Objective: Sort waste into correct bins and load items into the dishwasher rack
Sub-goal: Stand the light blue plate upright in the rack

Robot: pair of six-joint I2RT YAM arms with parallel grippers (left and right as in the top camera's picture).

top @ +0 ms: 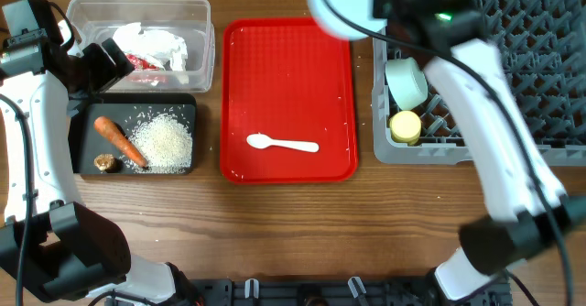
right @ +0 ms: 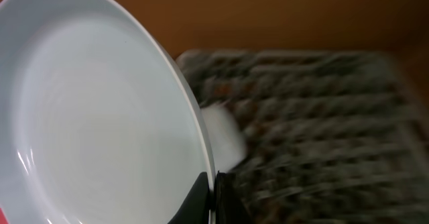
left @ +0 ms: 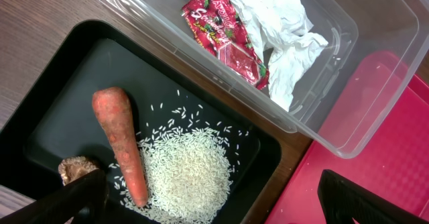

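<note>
My right gripper is shut on the rim of the light blue plate and holds it on edge in the air, at the rack's left edge in the overhead view. The grey dishwasher rack holds a light blue bowl and a yellow cup. A white spoon lies on the red tray. My left gripper is open and empty above the black tray, which holds the carrot, rice and a brown lump. The clear tub holds napkins and the red wrapper.
The flat red serving tray lies between the bins and the rack. Bare wooden table runs along the front. The clear tub sits behind the black tray at the left.
</note>
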